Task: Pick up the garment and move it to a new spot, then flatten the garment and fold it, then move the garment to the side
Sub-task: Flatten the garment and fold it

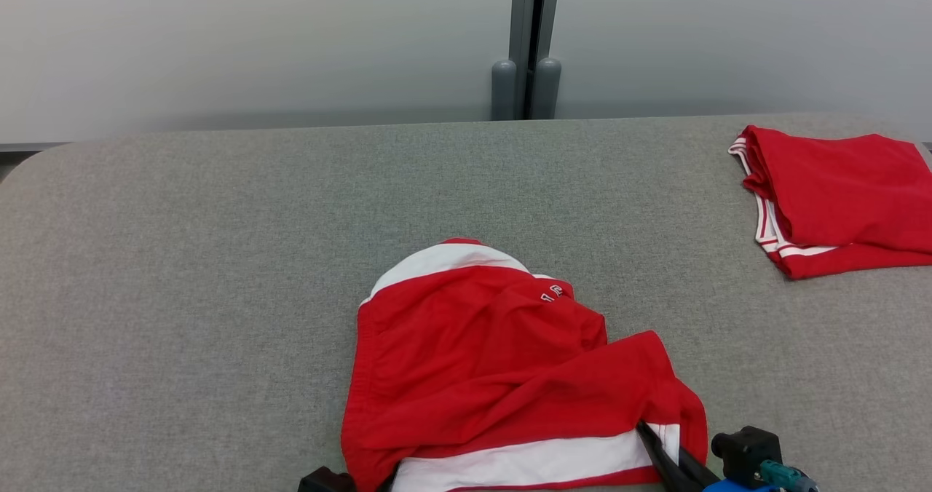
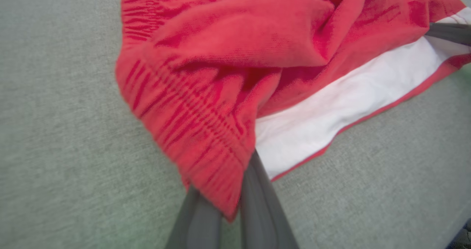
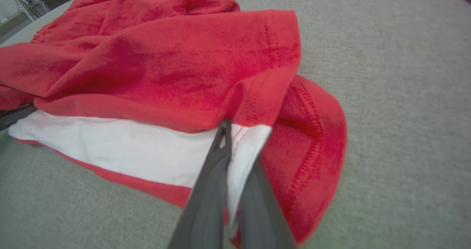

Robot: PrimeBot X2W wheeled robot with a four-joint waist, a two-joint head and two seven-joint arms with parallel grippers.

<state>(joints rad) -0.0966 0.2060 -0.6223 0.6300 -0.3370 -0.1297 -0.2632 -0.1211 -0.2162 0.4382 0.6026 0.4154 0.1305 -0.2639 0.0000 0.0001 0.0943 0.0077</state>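
A red garment [image 1: 480,354] with white bands lies rumpled near the front edge of the grey table [image 1: 182,274]. My left gripper [image 2: 230,204] is shut on its elastic waistband corner at the lower left of the cloth. The right gripper [image 3: 235,175] is shut on the white-banded hem at the cloth's lower right, where the head view shows its dark fingers [image 1: 666,459] under the fabric edge. Both held corners sit low, close to the table surface. The garment [image 2: 235,50] bunches in folds between the two grippers.
A second red garment [image 1: 837,193] with white trim lies folded at the table's far right. A grey post [image 1: 526,77] stands behind the table against a pale wall. Bare table stretches to the left and middle back.
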